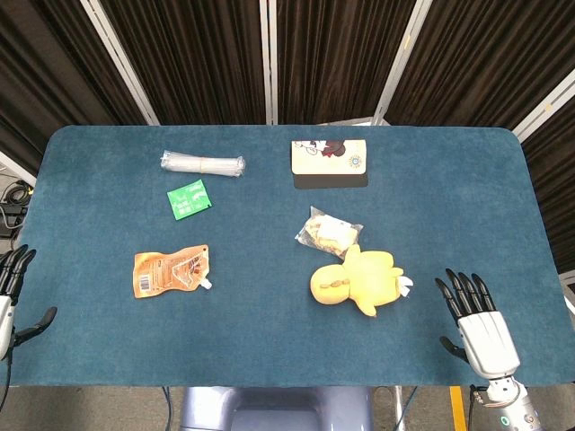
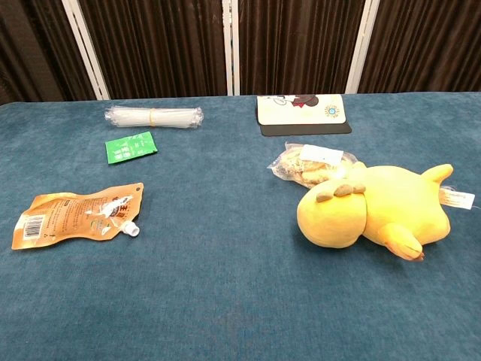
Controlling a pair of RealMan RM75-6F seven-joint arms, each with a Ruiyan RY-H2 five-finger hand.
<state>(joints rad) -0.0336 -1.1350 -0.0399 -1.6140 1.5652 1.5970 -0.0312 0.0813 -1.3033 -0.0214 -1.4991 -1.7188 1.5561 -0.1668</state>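
My right hand (image 1: 474, 325) hovers over the table's near right corner, fingers spread and holding nothing; the yellow plush duck (image 1: 357, 280) (image 2: 376, 205) lies nearest to it, on its left. My left hand (image 1: 11, 296) shows at the table's left edge, fingers apart and empty, with the orange spout pouch (image 1: 171, 271) (image 2: 75, 216) closest. A clear snack bag (image 1: 328, 232) (image 2: 310, 163) touches the duck's far side. Neither hand appears in the chest view.
On the blue table (image 1: 269, 341) also lie a green sachet (image 1: 189, 197) (image 2: 131, 147), a clear bundle of wrapped sticks (image 1: 203, 164) (image 2: 154, 116), and a cream wallet with cartoon print (image 1: 329, 155) (image 2: 302, 107) on a dark pad. Dark curtains hang behind.
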